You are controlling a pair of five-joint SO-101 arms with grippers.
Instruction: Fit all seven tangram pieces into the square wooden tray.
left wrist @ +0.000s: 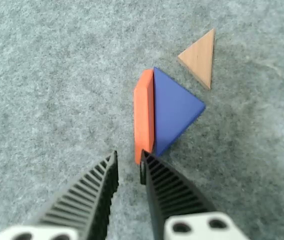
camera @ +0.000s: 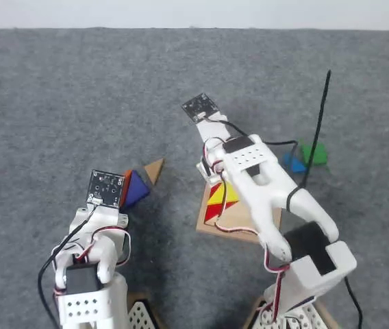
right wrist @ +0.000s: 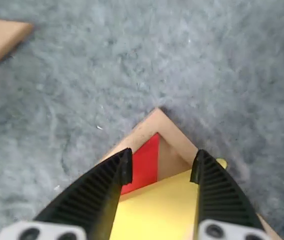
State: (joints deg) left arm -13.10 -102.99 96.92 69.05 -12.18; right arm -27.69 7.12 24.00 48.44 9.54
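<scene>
Tangram pieces like these are thin painted wood, so my guess is light, rigid and a bit slick on the faces. Best pinched across two opposite edges rather than at a pointy corner. On the grey mat (camera: 78, 89), the orange piece (left wrist: 143, 115) sits flush against the blue triangle (left wrist: 174, 110), with the tan triangle (left wrist: 200, 57) just beside them. That shared edge probably means the orange one needs nudging apart before a clean pinch. Left gripper (left wrist: 128, 157) is at the orange piece's near end, fingers parted just a little, holding nothing. Right gripper (right wrist: 162, 157) hovers over a corner of the tray (right wrist: 157, 117), fingers part open and holding the yellow piece, with the red piece (right wrist: 146, 165) inside. A green piece (camera: 314, 152) and light-blue piece (camera: 294, 163) lie off past the tray. From above, the arm covers most of the tray, so can't tell how red is seated or how much room is left.
</scene>
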